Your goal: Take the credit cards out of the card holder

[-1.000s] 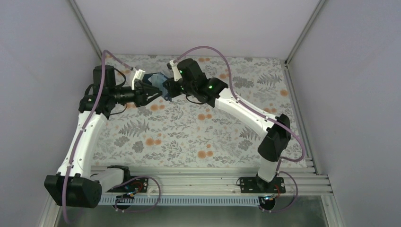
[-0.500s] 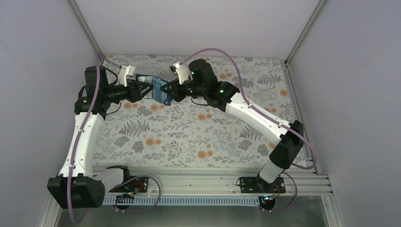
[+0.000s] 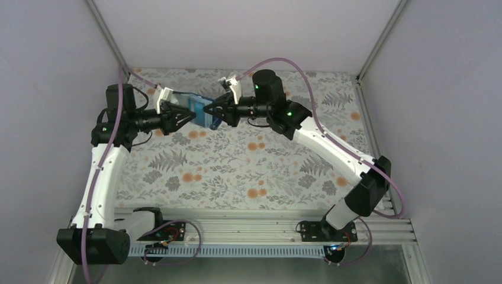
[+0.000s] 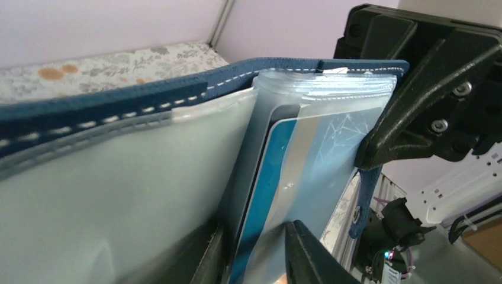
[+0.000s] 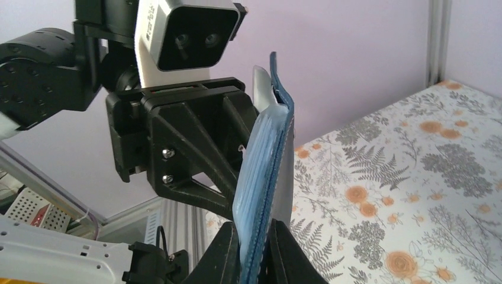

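Observation:
The card holder (image 3: 200, 111) is held up in the air between both grippers, above the far left of the table. In the left wrist view its navy stitched cover (image 4: 118, 100) is spread open and shows clear plastic pockets. A bright blue card (image 4: 314, 154) with pale marks sits in one pocket. My left gripper (image 4: 254, 260) has its fingers on either side of that card's near edge. My right gripper (image 5: 256, 254) is shut on the holder's (image 5: 266, 171) right edge and holds it upright. I cannot make out a teal-green or a dark card.
The floral tablecloth (image 3: 266, 160) covers the table. Grey walls stand at the back and on both sides. A metal rail (image 3: 254, 222) with both arm bases runs along the near edge. The left wrist camera (image 5: 183, 35) faces the right gripper closely.
My left gripper stayed at the holder and closed in on the blue card. My right arm stretched out more level and turned the holder toward the left gripper.

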### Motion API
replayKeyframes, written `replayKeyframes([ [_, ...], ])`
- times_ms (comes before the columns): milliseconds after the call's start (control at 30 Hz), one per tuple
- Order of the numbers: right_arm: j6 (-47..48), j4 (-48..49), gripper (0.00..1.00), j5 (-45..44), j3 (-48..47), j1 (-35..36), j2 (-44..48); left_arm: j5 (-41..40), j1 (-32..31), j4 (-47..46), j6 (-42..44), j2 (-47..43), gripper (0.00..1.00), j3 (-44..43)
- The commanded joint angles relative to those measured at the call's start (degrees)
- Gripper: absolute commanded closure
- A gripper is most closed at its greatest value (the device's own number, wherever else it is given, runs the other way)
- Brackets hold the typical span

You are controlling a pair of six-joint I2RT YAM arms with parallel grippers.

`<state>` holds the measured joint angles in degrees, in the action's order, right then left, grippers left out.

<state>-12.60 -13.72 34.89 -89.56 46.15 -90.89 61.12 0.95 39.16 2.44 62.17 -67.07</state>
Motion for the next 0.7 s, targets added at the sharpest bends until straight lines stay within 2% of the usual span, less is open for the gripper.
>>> replayKeyframes([
  [0, 2.5, 5.1, 0.96, 6.0, 0.0, 0.2, 1.5, 7.0, -1.2, 2.9, 4.5, -1.0, 0.77, -2.9],
  [67, 3.0, 5.2, 0.96, 7.0, -0.3, 0.2, 1.3, 8.2, -1.3, 3.8, 5.5, -1.0, 0.82, -3.3],
  [167, 3.9, 5.1, 0.96, 8.4, -0.1, 0.0, 1.6, 10.8, -1.3, 5.9, 8.0, -1.1, 0.97, -4.2],
  [433, 6.5, 4.8, 0.96, 13.3, 1.5, -1.0, 3.3, 20.0, -1.2, 14.2, 18.2, -1.2, 0.98, -8.1],
  [567, 7.4, 4.8, 0.77, 15.9, 1.8, -1.1, 3.5, 19.5, -0.8, 13.9, 18.0, -1.3, 0.98, -8.8],
  [667, 7.1, 5.0, 0.73, 16.9, 2.0, -1.1, 3.0, 19.1, -0.1, 12.1, 15.6, -1.3, 0.98, -9.3],
])
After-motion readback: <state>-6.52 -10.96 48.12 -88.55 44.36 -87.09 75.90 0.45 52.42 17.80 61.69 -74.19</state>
